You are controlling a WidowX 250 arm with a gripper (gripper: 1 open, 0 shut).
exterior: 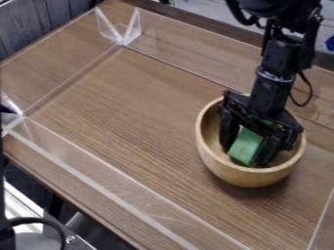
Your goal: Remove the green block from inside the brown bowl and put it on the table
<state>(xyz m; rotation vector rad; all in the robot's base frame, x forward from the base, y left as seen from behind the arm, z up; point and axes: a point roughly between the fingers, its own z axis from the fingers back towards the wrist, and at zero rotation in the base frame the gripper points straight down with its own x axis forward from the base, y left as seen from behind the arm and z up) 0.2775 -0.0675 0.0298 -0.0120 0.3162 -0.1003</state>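
With the tool lowered into the brown bowl and its jaws spread wide on either side of the green block, the step in hand looks like the grasp itself. Nothing is held yet; the block sits between the open fingers, not clamped.

To do this well, in my judgement: settle low enough that the pads meet the block's long flat faces rather than its top edge, then close squarely across the narrow dimension. The fingers stand close to the bowl's thick wall, so the close should not catch the rim or drag the bowl. Lift straight up until clear of the rim before moving sideways to bare surface.

Block: bright green, plain and matte, a flat bar, partly hidden by the fingers. It lies inside the bowl, apparently leaning against the inner wall on the far-right side; exact tilt cannot be told. Bowl: round, light wood, standing near the right edge of the surface.
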